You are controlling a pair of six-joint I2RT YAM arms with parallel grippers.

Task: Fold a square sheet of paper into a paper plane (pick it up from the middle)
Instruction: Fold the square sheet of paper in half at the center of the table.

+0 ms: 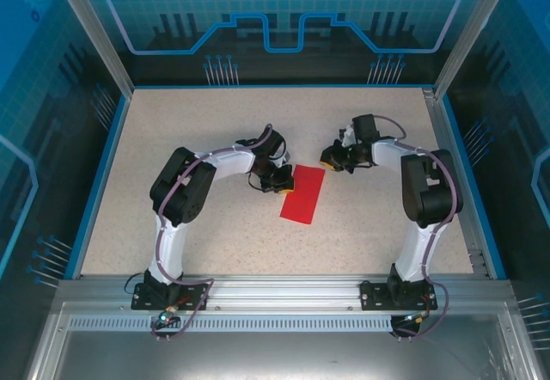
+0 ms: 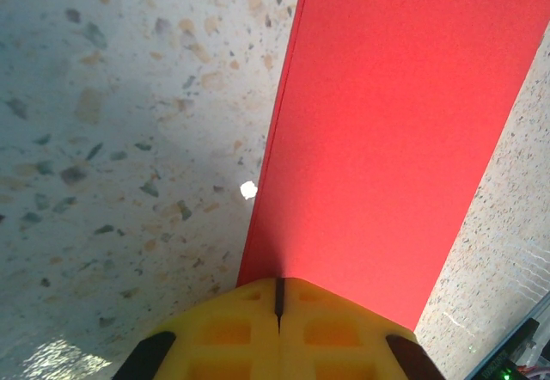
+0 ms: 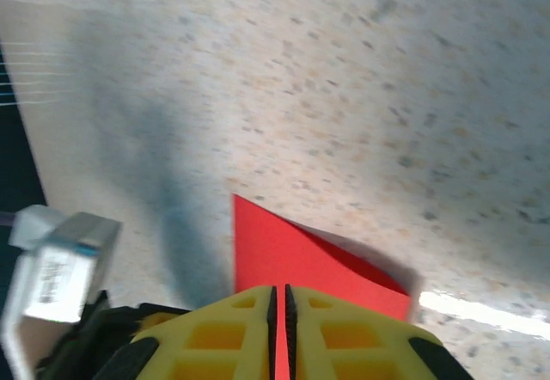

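The square sheet of paper (image 1: 302, 194) lies on the table as a long red rectangle, not a paper plane. My left gripper (image 1: 283, 184) is shut, its yellow fingertips (image 2: 249, 311) resting on the middle of the strip's left long edge; the red paper (image 2: 387, 122) stretches away from them. My right gripper (image 1: 328, 159) is at the strip's far right corner. In the right wrist view a red flap (image 3: 292, 255) rises off the table, casting a shadow, and a sliver of red runs between the nearly closed jaws of the right gripper (image 3: 279, 298).
The speckled tabletop (image 1: 198, 122) is bounded by a blue rim (image 1: 99, 174) and the cage posts. A metal rail (image 1: 284, 290) carries both arm bases at the near edge. A white tagged part (image 3: 60, 268) of the other arm shows at the left of the right wrist view.
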